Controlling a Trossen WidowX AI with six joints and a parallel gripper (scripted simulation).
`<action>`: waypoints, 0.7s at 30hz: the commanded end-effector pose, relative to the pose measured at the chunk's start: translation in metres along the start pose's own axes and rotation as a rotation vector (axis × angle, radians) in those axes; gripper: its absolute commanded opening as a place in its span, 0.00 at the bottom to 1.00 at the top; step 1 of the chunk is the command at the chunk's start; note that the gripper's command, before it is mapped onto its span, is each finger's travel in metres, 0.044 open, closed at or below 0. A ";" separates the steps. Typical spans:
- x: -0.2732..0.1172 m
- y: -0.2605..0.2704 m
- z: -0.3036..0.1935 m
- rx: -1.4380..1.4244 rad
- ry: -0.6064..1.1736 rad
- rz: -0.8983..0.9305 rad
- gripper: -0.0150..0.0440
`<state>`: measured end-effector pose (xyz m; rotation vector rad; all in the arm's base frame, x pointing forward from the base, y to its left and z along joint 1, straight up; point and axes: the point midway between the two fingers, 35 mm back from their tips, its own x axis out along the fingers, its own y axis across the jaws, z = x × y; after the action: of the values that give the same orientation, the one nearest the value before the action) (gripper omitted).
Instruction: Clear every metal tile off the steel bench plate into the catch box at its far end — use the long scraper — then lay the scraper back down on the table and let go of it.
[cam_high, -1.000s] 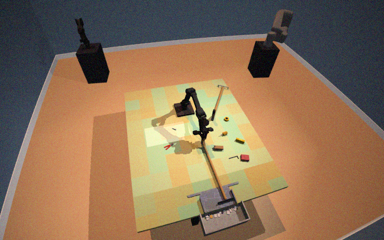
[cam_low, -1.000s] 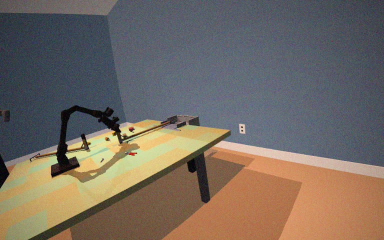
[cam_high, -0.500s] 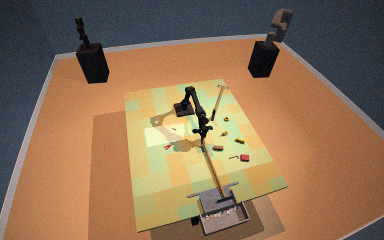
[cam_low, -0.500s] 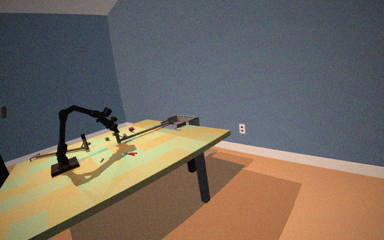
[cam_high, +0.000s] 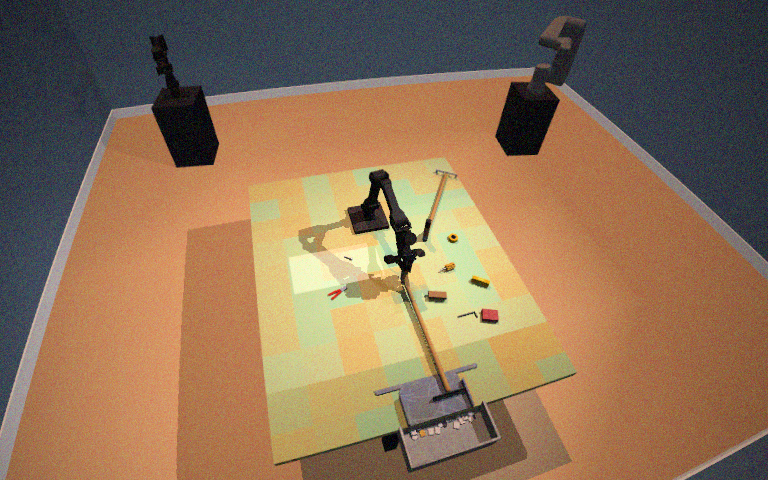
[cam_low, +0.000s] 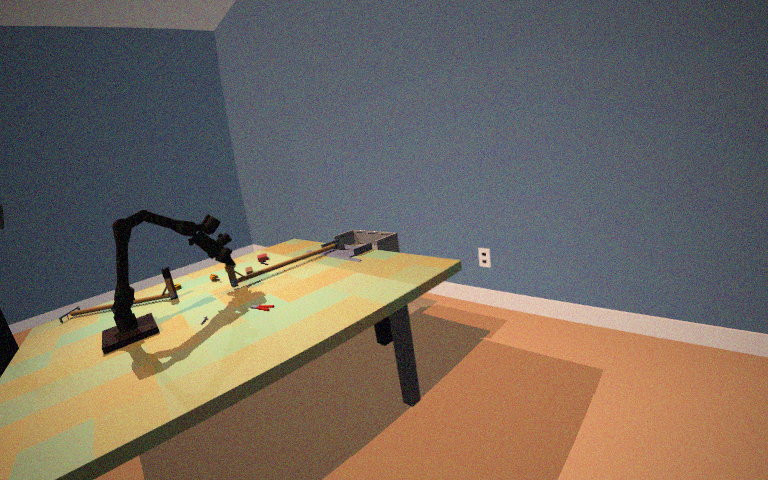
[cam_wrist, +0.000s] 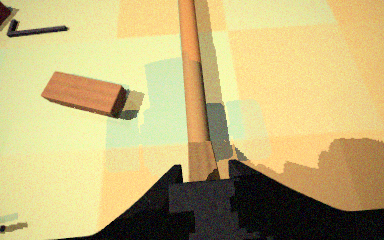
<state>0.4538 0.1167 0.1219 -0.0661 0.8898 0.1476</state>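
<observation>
My gripper (cam_high: 403, 277) (cam_low: 232, 281) (cam_wrist: 205, 169) is shut on the rear end of the long scraper, whose wooden handle (cam_high: 424, 328) (cam_low: 294, 262) (cam_wrist: 193, 95) runs away over the table. Its dark blade (cam_high: 447, 396) is over the steel bench plate (cam_high: 416, 404), towards the box side; whether it touches the plate I cannot tell. I see no tiles on the plate, though the blade hides a little of it. The catch box (cam_high: 453, 450) is at the plate's far end. Several small pale tiles and an orange one (cam_high: 422, 433) lie inside it along the plate-side wall.
A second wooden-handled tool (cam_high: 436, 203) (cam_low: 110, 306) lies beside the arm's base. A brown block (cam_high: 436, 295) (cam_wrist: 84, 93), a red block (cam_high: 489, 315), a yellow block (cam_high: 480, 281), a hex key (cam_high: 467, 314) (cam_wrist: 40, 31) and a tape roll (cam_high: 453, 238) lie on one side, red-handled pliers (cam_high: 339, 291) (cam_low: 263, 307) on the other.
</observation>
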 end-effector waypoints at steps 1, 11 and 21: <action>-0.008 0.001 0.001 0.001 -0.018 -0.002 0.25; -0.015 0.001 -0.007 0.001 -0.018 -0.002 0.25; -0.021 0.002 -0.015 0.001 -0.019 -0.002 0.25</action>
<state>0.4320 0.1146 0.1236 -0.0659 0.8880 0.1481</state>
